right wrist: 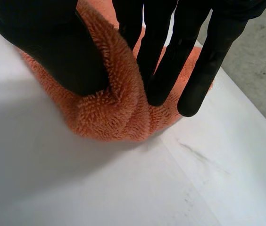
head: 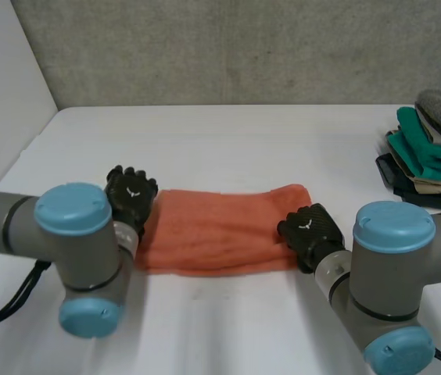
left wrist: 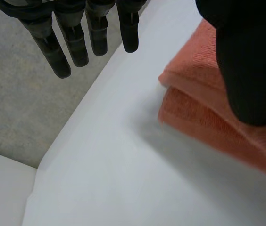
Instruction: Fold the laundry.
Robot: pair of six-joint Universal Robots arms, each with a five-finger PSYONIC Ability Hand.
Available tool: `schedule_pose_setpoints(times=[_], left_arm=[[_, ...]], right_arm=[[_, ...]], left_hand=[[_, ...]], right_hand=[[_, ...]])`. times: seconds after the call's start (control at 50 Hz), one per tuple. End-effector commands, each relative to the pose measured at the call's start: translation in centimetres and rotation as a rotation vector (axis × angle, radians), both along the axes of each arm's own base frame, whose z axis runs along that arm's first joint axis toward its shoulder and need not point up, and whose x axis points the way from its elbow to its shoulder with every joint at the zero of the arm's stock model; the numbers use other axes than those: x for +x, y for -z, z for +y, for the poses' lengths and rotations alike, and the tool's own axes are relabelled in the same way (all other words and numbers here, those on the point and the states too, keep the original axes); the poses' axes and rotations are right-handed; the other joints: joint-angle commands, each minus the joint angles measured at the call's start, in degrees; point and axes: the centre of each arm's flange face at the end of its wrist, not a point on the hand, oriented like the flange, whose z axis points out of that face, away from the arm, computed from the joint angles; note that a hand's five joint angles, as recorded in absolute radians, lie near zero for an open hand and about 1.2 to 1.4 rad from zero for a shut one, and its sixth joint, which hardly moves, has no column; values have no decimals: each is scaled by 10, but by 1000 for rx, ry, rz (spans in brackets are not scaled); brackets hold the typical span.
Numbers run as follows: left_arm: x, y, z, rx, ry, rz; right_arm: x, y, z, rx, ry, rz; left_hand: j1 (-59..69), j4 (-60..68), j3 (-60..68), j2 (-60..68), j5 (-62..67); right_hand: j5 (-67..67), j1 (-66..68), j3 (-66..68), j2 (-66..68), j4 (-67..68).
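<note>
An orange towel [head: 213, 230] is laid folded across the middle of the worktop [head: 228, 141]. Its right end is pinched between thumb and fingers of the right robot hand [right wrist: 53, 47]. The left robot hand [left wrist: 78, 47] is held at the left end, fingers straight, thumb over the towel, nothing gripped. A folded laundry stack [head: 432, 148] is seen at the far right.

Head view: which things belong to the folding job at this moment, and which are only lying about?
In the job:
orange towel, folded over
left hand, open, at the towel's left end
right hand, fingers and thumb pinching the towel's right end

Lying about:
stack of folded clothes, at the right edge of the table
</note>
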Motion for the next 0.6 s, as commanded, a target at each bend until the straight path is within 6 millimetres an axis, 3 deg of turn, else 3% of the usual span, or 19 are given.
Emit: schedule_pose_setpoints(times=[0.02,0.16,0.22,0.3,0.36,0.4,0.48,0.52,0.54,0.56,0.6], left_arm=[[5,-34,33,-10,40,105],[15,-65,50,-10,29,211],[18,-74,55,-12,29,244],[19,-77,56,-12,33,261],[20,-77,54,-14,30,264],[20,-77,54,-14,28,264],[20,-74,53,-8,26,262],[18,-75,53,-11,29,265],[18,-75,52,-13,29,267],[17,-75,52,-14,33,268],[14,-71,49,-6,37,266]], right_arm=[[-16,-2,-1,-47,40,86],[-46,-23,-14,-188,64,333],[-45,-32,-23,-284,29,426],[-24,-52,-32,-458,-38,435],[17,-60,-9,-582,-208,362],[47,-49,21,-613,-397,308],[71,-11,69,-559,-687,257],[72,-5,78,-542,-743,242],[72,-4,81,-537,-758,236],[72,-1,83,-529,-772,232],[71,-2,81,-525,-756,225]], left_hand=[[8,15,7,12,16],[7,14,6,11,14],[2,9,1,6,9],[-3,4,-4,1,4],[-7,0,-8,-3,1],[-8,-2,-9,-5,-1],[-12,-5,-13,-8,-4],[-15,-8,-16,-11,-7],[-17,-10,-18,-13,-9],[-17,-10,-18,-13,-9],[-29,-22,-30,-25,-21]], right_hand=[[148,208,134,148,131],[148,208,134,148,131],[148,208,134,148,131],[148,208,134,148,131],[148,208,134,148,131],[148,208,134,148,131],[148,208,134,148,131],[148,208,134,148,131],[69,128,55,69,52],[-285,-225,-299,-285,-302],[-552,-492,-566,-552,-569]])
